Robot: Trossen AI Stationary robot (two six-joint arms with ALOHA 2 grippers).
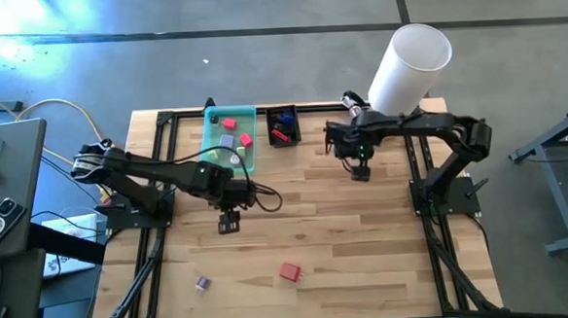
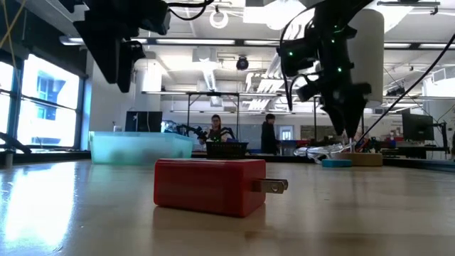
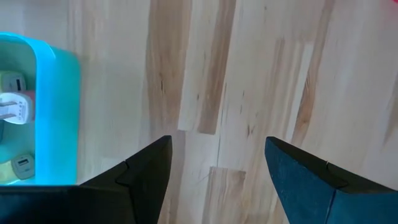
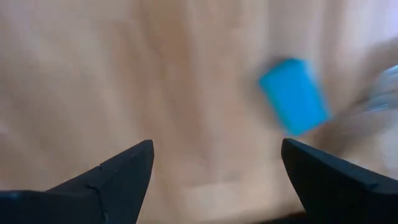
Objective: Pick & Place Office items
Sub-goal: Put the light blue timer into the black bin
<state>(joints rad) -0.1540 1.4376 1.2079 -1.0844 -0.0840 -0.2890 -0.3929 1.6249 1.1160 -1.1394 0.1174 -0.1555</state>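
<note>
Hovering mid-worktop, the left gripper has its jaws spread and empty, right by the teal tray holding a few office items. Right gripper hangs open too. Red plug block and a small purple piece sit near the front edge.

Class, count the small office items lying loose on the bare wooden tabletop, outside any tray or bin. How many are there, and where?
3: a red blocky plug adapter near the table's front edge, a small purple piece to its left, and a blue block by the right gripper. Others may be hidden beneath the arms.
</note>
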